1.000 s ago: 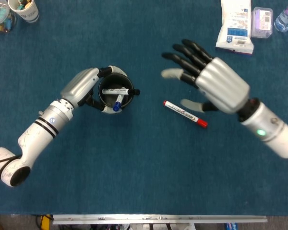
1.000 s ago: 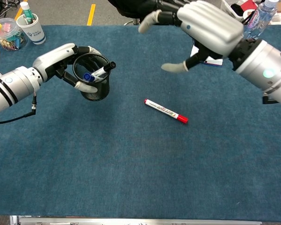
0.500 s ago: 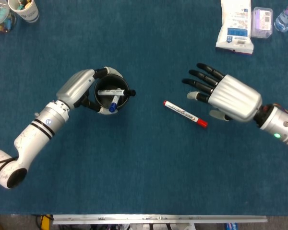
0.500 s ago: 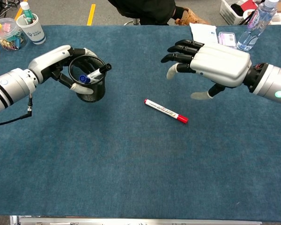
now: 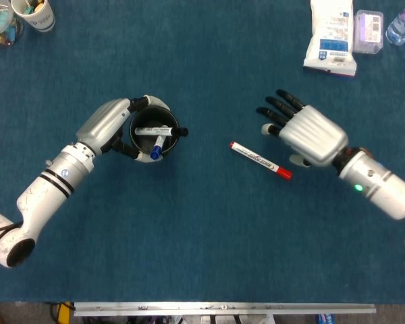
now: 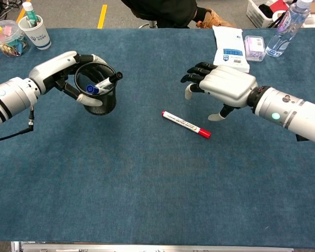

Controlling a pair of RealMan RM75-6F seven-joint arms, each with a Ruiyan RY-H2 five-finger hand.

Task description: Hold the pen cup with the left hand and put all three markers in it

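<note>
Left hand (image 6: 68,68) grips the pen cup (image 6: 98,94), its palm hidden; right hand (image 6: 223,89), fingers spread, holds nothing.

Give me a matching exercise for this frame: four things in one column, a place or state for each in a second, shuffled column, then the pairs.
Things:
1. red-capped marker
2. blue-capped marker
3. left hand
4. right hand

Places or states:
A. holds the pen cup
B. lies flat on the blue table cover
C. fingers apart, holding nothing
D. stands inside the cup

Pairs: 1-B, 2-D, 3-A, 4-C
</note>
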